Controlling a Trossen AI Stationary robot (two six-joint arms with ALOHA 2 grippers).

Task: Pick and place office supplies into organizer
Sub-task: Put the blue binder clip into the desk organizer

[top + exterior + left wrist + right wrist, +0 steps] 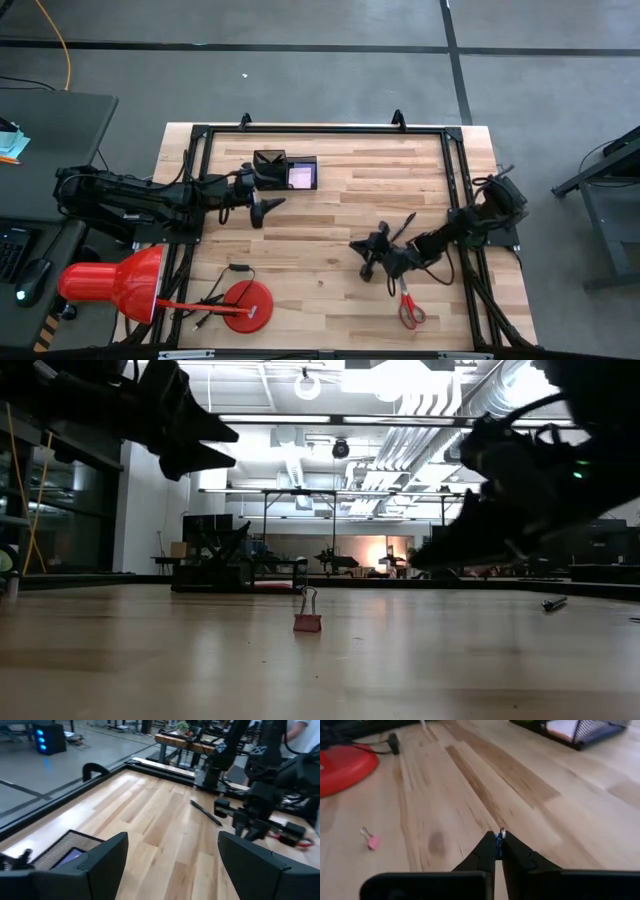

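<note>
In the high view the right claw (pixel 372 258) sits low over the wooden worktop (pixel 340 215), right of centre in the frame, and its wrist view shows the two dark fingers (pixel 482 855) pressed together on a tiny blue binder clip (pixel 499 840) whose wire loop sticks up just past the tips. A small pink binder clip (pixel 371 841) lies apart on the boards at the left of that wrist picture, and the low view shows it standing upright near the middle of the frame. The red-handled scissors (pixel 410 308) lie at the lower right of the high view, just below the right arm, and a slim black pen (pixel 405 226) lies just above the claw. The black mesh organizer (pixel 286 171) stands at the upper centre of the worktop, with a pale pad showing in its right compartment. The left claw (pixel 262 208) hovers just below the organizer, its fingers spread wide and empty. The red desk lamp (pixel 115 286) occupies the lower left corner.
</note>
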